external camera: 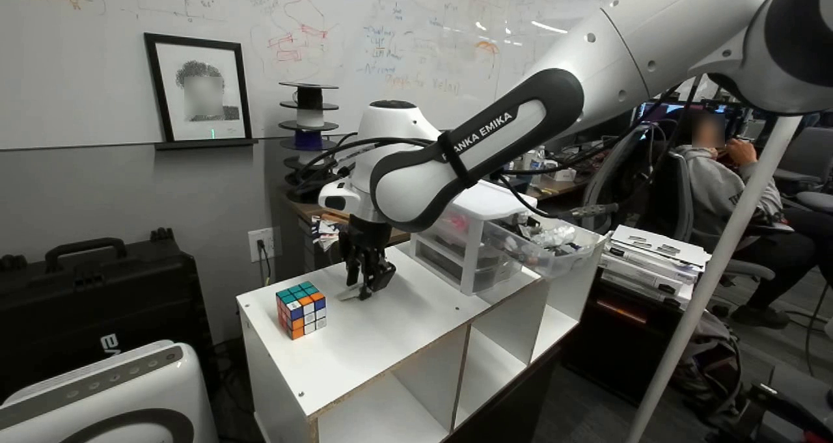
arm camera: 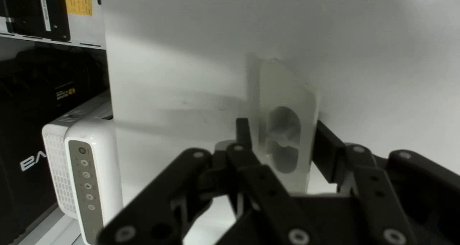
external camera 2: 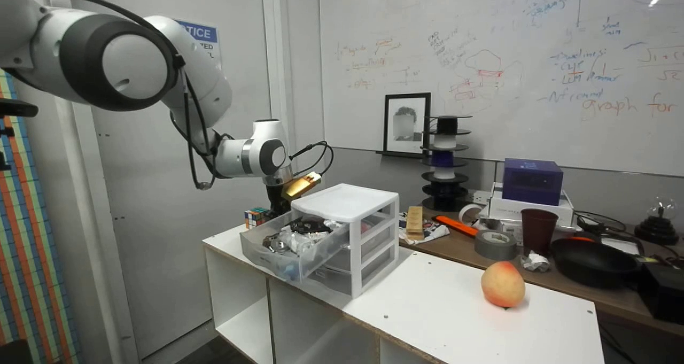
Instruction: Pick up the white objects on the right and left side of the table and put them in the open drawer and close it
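A flat, elongated white piece (arm camera: 267, 79) with rounded cut-outs lies on the white table (external camera: 403, 352). It also shows in an exterior view (external camera: 348, 293) beside the puzzle cube. My gripper (arm camera: 282, 137) is low over the table with its fingers on either side of the piece. The right finger is at the piece's edge; a gap shows at the left finger, so the jaws are open around it. The top translucent drawer (external camera 2: 267, 261) is pulled out and holds mixed items; it also shows in an exterior view (external camera: 553, 261). No second white piece can be made out on the table.
The puzzle cube (external camera: 301, 309) stands close to my gripper. The white drawer unit (external camera 2: 347, 198) stands mid-table, with its open drawer reaching past the table's edge. A peach (external camera 2: 503, 284) sits on the table's far end. A desk (external camera 2: 454, 252) with clutter runs alongside.
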Controlling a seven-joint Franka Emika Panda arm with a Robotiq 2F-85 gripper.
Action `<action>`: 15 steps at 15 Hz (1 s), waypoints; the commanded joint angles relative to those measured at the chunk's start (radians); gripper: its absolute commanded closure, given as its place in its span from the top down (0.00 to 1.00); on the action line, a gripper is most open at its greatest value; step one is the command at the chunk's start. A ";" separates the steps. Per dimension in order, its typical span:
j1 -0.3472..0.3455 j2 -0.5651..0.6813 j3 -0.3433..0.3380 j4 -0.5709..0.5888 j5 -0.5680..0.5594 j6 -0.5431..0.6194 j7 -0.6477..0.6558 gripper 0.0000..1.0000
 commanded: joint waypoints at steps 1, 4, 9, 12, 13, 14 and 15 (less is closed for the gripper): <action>0.001 0.014 -0.005 0.041 0.024 -0.060 -0.059 0.19; -0.003 -0.013 -0.020 0.019 0.023 -0.120 -0.060 0.15; -0.002 -0.078 -0.065 -0.021 0.015 -0.214 -0.006 0.16; -0.001 -0.170 -0.078 -0.090 0.016 -0.245 0.045 0.16; -0.002 -0.218 -0.070 -0.127 0.023 -0.256 0.059 0.16; -0.002 -0.262 -0.061 -0.163 0.025 -0.249 0.074 0.16; -0.001 -0.304 -0.051 -0.195 0.029 -0.243 0.089 0.16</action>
